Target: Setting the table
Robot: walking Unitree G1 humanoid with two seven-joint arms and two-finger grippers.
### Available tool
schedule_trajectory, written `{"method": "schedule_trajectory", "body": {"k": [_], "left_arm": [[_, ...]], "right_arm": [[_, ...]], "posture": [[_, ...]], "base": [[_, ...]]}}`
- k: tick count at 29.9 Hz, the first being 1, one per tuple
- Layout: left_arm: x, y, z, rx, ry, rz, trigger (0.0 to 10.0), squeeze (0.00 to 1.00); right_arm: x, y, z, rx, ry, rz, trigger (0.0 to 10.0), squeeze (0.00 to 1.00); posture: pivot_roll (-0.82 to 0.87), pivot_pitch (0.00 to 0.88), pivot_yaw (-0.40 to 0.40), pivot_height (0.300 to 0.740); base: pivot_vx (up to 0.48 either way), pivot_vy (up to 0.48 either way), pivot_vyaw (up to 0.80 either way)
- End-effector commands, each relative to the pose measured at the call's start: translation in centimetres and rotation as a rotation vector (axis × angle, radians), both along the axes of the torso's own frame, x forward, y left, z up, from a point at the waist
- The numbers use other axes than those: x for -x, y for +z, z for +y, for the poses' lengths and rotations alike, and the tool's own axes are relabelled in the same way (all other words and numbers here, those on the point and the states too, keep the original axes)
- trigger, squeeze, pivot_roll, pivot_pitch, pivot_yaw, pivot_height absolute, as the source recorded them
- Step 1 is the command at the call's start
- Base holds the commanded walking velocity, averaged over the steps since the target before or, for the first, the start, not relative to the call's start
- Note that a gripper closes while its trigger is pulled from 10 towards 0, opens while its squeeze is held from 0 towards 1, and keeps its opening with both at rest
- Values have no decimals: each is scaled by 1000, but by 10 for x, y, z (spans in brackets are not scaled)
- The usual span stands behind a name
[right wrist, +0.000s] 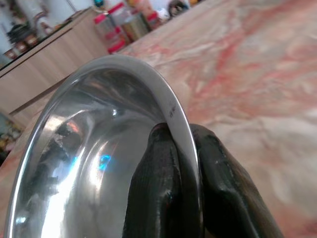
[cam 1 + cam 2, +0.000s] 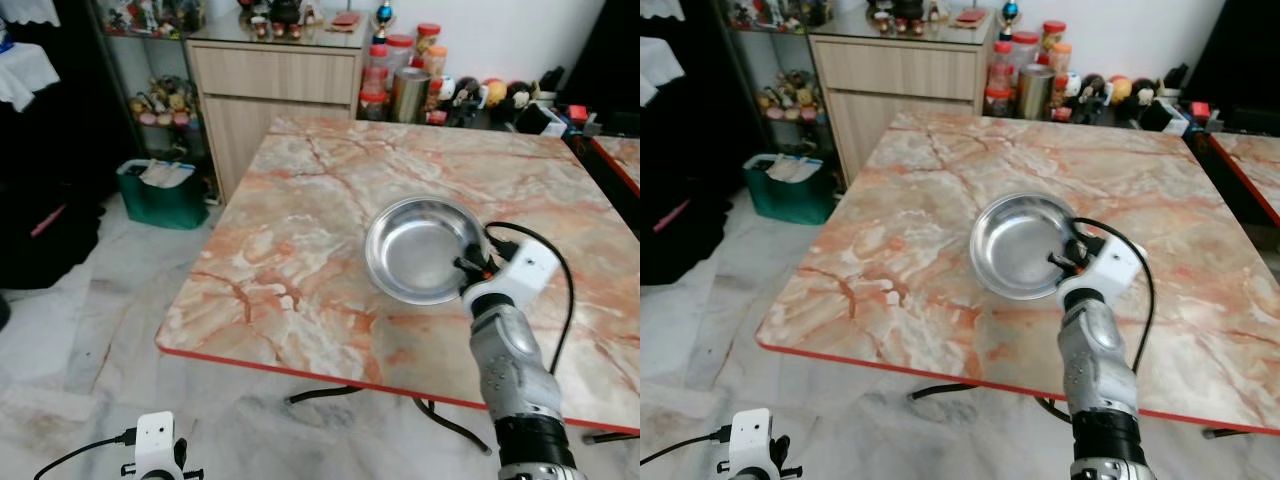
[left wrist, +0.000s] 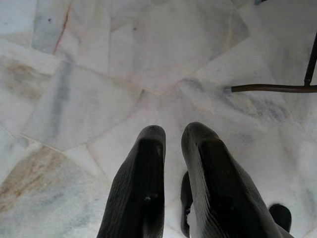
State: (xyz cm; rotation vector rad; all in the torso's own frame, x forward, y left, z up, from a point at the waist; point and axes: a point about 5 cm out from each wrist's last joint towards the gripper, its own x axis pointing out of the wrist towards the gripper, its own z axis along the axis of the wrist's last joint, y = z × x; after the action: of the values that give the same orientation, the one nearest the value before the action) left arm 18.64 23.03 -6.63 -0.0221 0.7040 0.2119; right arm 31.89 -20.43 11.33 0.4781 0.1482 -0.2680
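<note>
Marble-patterned in orange and cream with a red edge, the worktop [image 2: 330, 200] spreads across the middle of the head views, standing on a pale marble floor [image 2: 80, 340]. Beyond its far edge, at about 11 o'clock, stands a wooden cabinet [image 2: 275, 85] with small ornaments on top, and at 12 o'clock beside it a cluster of red-lidded jars [image 2: 385, 60] and a metal canister [image 2: 410, 95]. A green bin [image 2: 160, 195] sits on the floor at about 9 o'clock from the worktop, next to the cabinet.

On the worktop, almost at its centre, is a stainless steel bowl [image 2: 420, 248], shallow, shiny and empty inside. The right hand [image 2: 478, 268] reaches up from 5 o'clock on its silver arm and meets the bowl at the rim's 4 o'clock side. In the right wrist view its two black fingers [image 1: 158, 183] are clamped on the thin rim of the bowl [image 1: 99, 148], one finger inside and one outside; the bowl looks tipped up toward that camera.

The left hand [image 3: 171, 144] hangs low beside the worktop, its fingers close together with only a narrow gap, holding nothing, pointing at the floor tiles near a dark metal table leg [image 3: 272, 88].
</note>
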Motion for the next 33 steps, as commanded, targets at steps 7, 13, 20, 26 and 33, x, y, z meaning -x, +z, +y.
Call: {"method": "schedule_trajectory", "body": {"k": [7, 13, 20, 26, 33], "left_arm": [[-2, 1, 2, -2, -10, -3, 10000, 0], [-4, 1, -2, -4, -40, -2, 10000, 0], [-1, 1, -1, -5, -41, 2, 10000, 0], [-1, 1, 1, -9, -44, 5, 10000, 0], [-2, 2, 1, -11, -52, -2, 10000, 0]], "right_arm": [[7, 16, 6, -86, 13, -1, 10000, 0], [17, -17, -5, -122, -72, 216, 10000, 0], [29, -32, -3, -131, -64, 305, 10000, 0], [34, -32, -6, -141, -85, 325, 10000, 0], [46, -32, -8, -150, -122, 355, 10000, 0]], "posture": [[91, 0, -22, 740], [97, 0, -21, 740], [101, 0, -21, 740], [96, 0, -17, 740], [100, 0, -17, 740]], "base": [[0, 0, 0], [0, 0, 0], [0, 0, 0], [0, 0, 0], [0, 0, 0]]}}
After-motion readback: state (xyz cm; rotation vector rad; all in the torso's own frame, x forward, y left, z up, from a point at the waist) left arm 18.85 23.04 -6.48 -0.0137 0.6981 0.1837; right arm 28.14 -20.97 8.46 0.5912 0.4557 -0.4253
